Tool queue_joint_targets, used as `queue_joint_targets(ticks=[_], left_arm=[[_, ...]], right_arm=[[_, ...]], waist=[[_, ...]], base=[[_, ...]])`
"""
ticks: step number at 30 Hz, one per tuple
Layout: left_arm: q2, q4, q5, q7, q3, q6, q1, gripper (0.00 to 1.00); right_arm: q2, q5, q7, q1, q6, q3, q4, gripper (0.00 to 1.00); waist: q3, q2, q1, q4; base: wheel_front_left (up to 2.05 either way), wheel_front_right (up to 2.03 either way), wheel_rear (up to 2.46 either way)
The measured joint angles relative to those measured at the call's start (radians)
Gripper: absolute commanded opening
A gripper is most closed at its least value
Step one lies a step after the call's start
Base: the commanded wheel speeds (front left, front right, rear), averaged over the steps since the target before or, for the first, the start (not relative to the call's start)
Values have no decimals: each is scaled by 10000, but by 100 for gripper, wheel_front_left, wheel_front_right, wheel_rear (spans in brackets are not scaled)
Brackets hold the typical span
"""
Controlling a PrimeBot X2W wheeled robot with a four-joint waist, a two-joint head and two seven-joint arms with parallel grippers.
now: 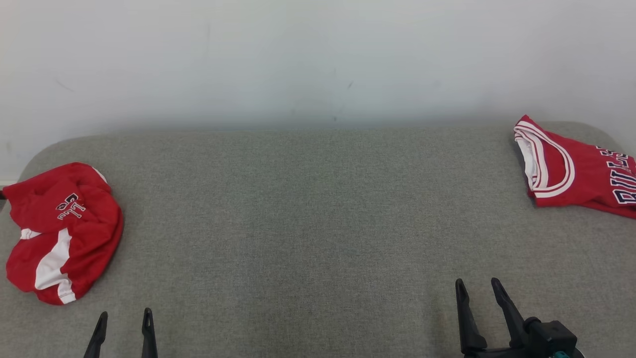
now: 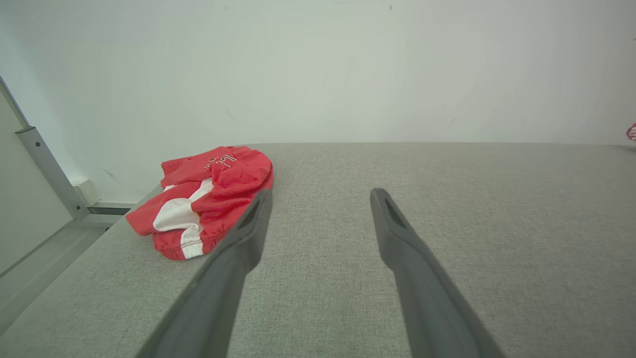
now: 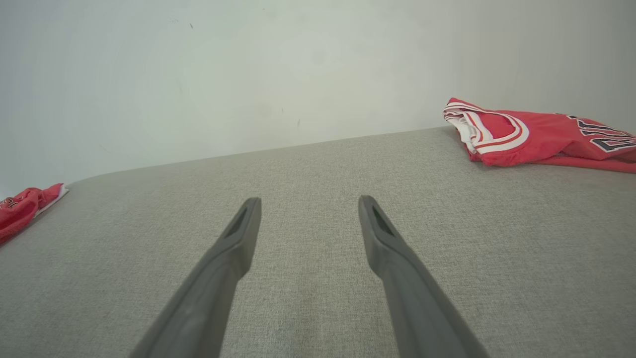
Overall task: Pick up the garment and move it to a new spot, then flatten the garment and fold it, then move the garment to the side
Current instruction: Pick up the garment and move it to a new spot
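Left gripper (image 1: 125,313), right gripper (image 1: 477,282) low, fingers spread, empty, pointing wallward; crumpled red garment (image 1: 62,231) far left.

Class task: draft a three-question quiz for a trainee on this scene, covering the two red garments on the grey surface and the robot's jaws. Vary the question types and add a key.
1. True or false: the right gripper has its jaws shut on a garment.
2. Multiple choice: the crumpled red garment lies on the grey surface at the A) centre; B) left edge, near the left gripper; C) right edge.
3. Fill in: the flat-lying red jersey with white trim sits at the far ___ of the head view.
Key: 1 false, its jaws stand apart and empty; 2 B; 3 right.
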Motion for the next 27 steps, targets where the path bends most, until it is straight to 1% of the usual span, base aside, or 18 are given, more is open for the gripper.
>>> queue_joint_targets(ticks=[6,13,16,17,21,27], left_arm=[[-2,6,0,2,12,2,0,100],[50,10,15,2,-40,2,-22,100],[130,38,10,0,-25,2,-31,100],[182,50,-10,2,12,4,-24,100],[278,90,-73,2,105,23,-1,100],[290,125,-217,0,205,73,34,100]], right_arm=[[2,82,0,89,-2,-29,-21,100],[4,244,-2,167,-2,-52,-33,100],[4,316,-2,210,-2,-92,-17,100],[2,337,-4,208,-2,-100,8,100],[6,393,-2,197,-2,-52,31,100],[6,336,-2,187,-2,-38,82,100]], waist=[[-7,0,0,197],[-10,1,0,713],[-5,0,0,1093],[4,0,-1,1378],[22,0,0,1986],[35,0,0,2961]], base=[[0,0,0],[0,0,0],[0,0,0],[0,0,0],[0,0,0],[0,0,0]])
